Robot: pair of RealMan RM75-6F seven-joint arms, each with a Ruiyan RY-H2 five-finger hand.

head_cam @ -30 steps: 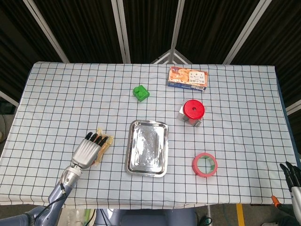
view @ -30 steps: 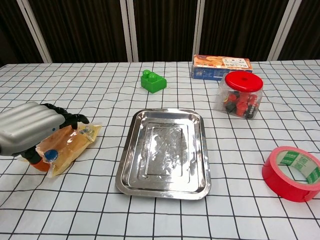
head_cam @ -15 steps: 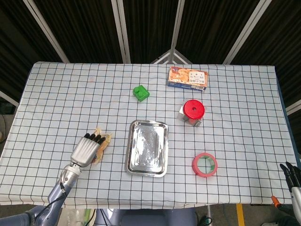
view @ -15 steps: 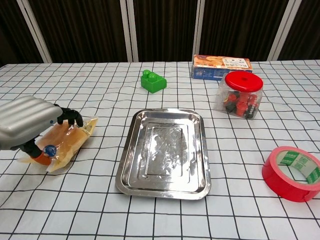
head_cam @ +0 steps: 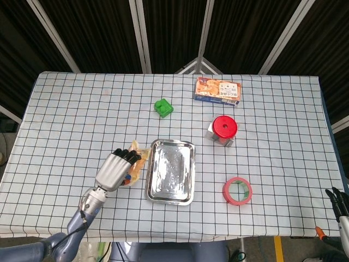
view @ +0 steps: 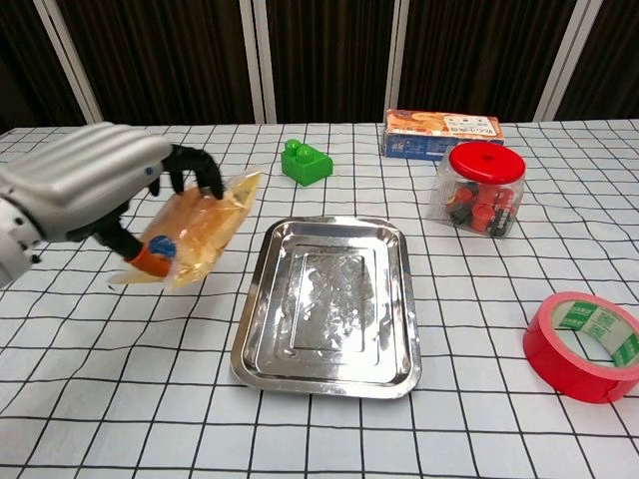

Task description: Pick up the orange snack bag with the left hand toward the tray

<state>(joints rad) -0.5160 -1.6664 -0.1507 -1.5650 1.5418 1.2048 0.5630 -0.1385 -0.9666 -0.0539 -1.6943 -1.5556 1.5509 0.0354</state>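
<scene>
Orange snack bag (view: 195, 228) off the cloth, clamped in the left hand (view: 85, 183), hanging just left of the tray (view: 329, 374); pickup done by the look of it, only the last carry over the steel rim left. Right hand (head_cam: 339, 203) barely visible at the table's near right corner, fingers open

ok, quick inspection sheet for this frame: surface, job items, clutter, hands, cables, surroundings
Surface: table under a white cloth with a black grid.
Job items: orange bag lifted off the cloth, just left of the tray; tray holds nothing.
Clutter: green block, snack box, red-lidded jar, red tape roll.
Hands: left hand grips the bag; right hand at the table's right edge, off the cloth, open and empty.
Cables: a thin one along the left arm, more past the table's near edge.
Surroundings: dark curtains with pale frame bars.
</scene>
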